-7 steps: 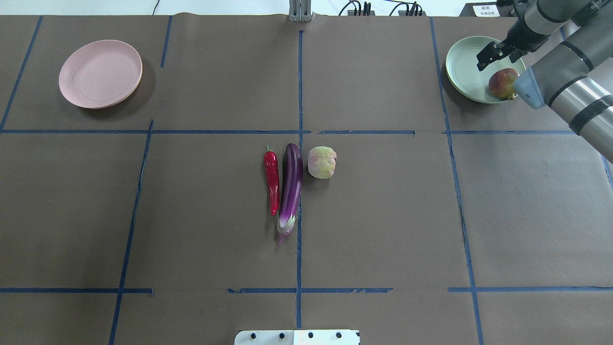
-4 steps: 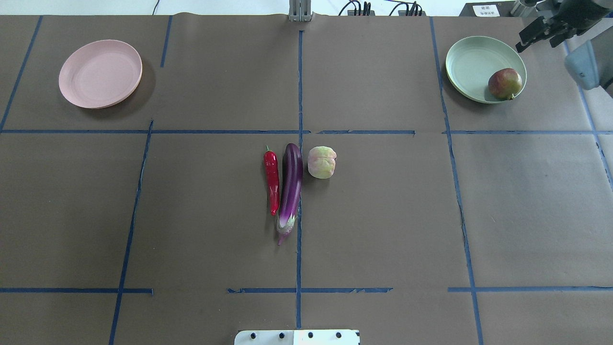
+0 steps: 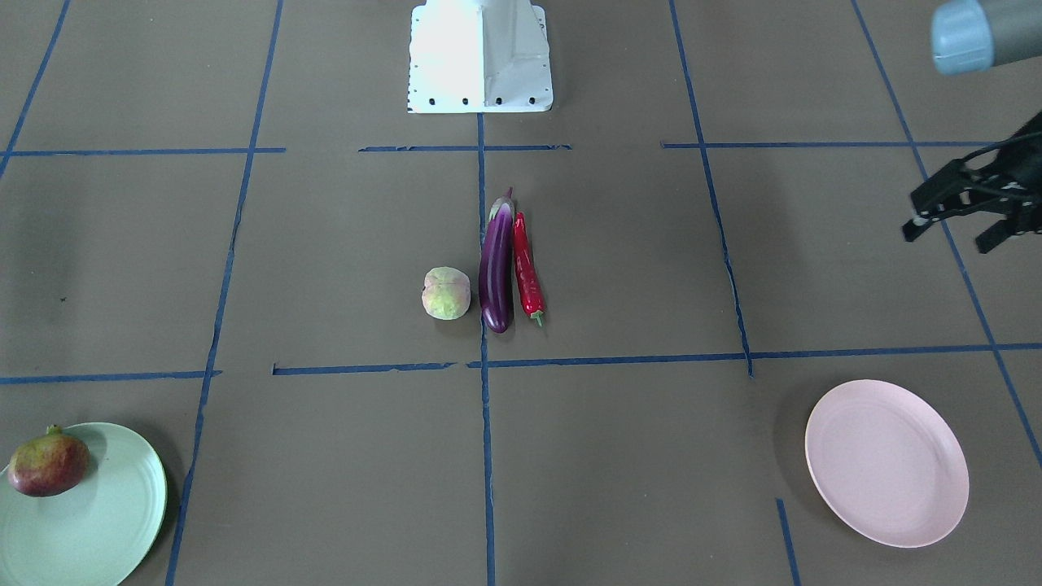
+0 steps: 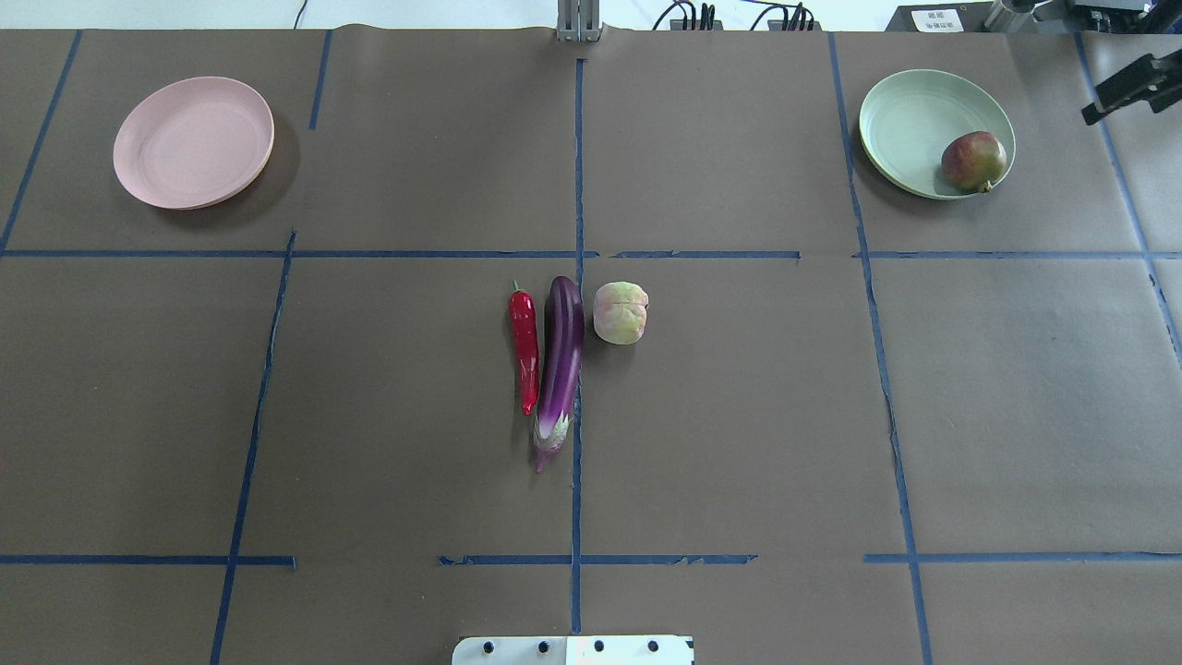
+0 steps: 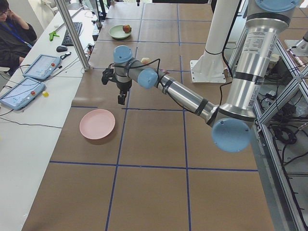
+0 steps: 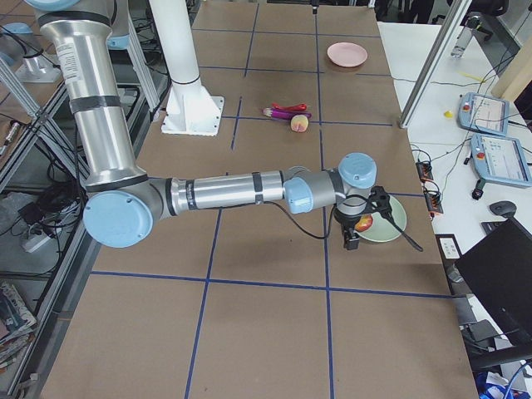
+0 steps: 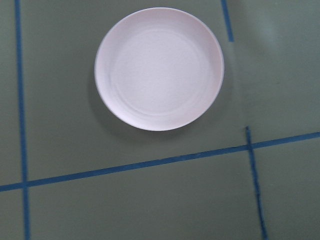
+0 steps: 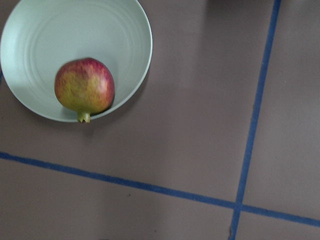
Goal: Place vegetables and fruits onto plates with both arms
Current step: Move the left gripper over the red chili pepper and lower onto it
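The purple eggplant (image 4: 561, 365), the red chili pepper (image 4: 525, 346) on its left and the pale peach-like fruit (image 4: 621, 313) on its right lie together at the table's middle. The dark red fruit (image 4: 972, 162) rests on the near right part of the mint green plate (image 4: 910, 120); the right wrist view shows it (image 8: 84, 86) too. The pink plate (image 4: 192, 141) at the far left is bare, as the left wrist view (image 7: 159, 69) shows. My right gripper (image 4: 1131, 88) is open and empty, right of the green plate. My left gripper (image 3: 952, 232) is open and empty, in the air on the robot's side of the pink plate (image 3: 887, 464).
The white base block (image 4: 572, 649) stands at the table's near edge. Blue tape lines divide the brown table cover. A metal post (image 5: 72, 33), tablets and a seated operator (image 5: 12, 29) are along the far side.
My right gripper has pulled back from over the green plate to the right, toward the frame's edge. The dark red fruit stays on the plate. My left gripper has moved too. Nothing else moved.
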Robot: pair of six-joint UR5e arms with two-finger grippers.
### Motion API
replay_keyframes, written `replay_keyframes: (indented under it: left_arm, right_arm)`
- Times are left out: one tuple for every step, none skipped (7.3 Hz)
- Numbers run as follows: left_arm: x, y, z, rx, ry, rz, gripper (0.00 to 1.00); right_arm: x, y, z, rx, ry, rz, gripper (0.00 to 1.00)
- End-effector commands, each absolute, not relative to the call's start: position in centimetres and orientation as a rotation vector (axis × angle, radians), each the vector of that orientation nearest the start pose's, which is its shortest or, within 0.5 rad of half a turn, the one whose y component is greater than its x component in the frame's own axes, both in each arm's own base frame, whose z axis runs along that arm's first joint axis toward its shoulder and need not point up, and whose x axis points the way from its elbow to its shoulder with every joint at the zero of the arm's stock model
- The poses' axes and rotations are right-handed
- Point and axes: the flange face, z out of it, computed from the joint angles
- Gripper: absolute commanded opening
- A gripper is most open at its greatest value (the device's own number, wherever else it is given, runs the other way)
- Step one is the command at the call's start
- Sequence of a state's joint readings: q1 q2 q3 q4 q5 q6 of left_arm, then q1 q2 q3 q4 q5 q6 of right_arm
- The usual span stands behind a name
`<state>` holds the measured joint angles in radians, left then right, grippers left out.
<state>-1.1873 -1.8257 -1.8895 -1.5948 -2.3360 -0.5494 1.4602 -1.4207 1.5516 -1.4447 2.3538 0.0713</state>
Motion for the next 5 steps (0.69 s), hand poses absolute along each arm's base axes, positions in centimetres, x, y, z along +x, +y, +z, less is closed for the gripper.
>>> replay_keyframes:
  left_arm:
    - [28.5, -51.3, 29.1, 0.057, 0.974, 0.068, 1.00]
    - [34.7, -49.6, 26.2, 0.047, 0.941, -0.006, 1.00]
    - [41.1, -47.5, 25.8, 0.052, 0.876, -0.078, 1.00]
    - [46.2, -48.1, 23.9, 0.054, 0.849, -0.138, 1.00]
    - [50.5, -48.3, 23.1, 0.030, 0.824, -0.221, 1.00]
  right_arm:
    - [1.5, -52.0, 59.7, 0.145, -0.786, -0.135, 1.00]
    - [1.5, -51.9, 59.9, 0.143, -0.788, -0.133, 1.00]
    - [1.5, -51.9, 59.9, 0.143, -0.788, -0.133, 1.00]
    - [1.5, -51.9, 59.9, 0.143, -0.789, -0.133, 1.00]
    - [1.5, -51.9, 59.9, 0.142, -0.789, -0.132, 1.00]
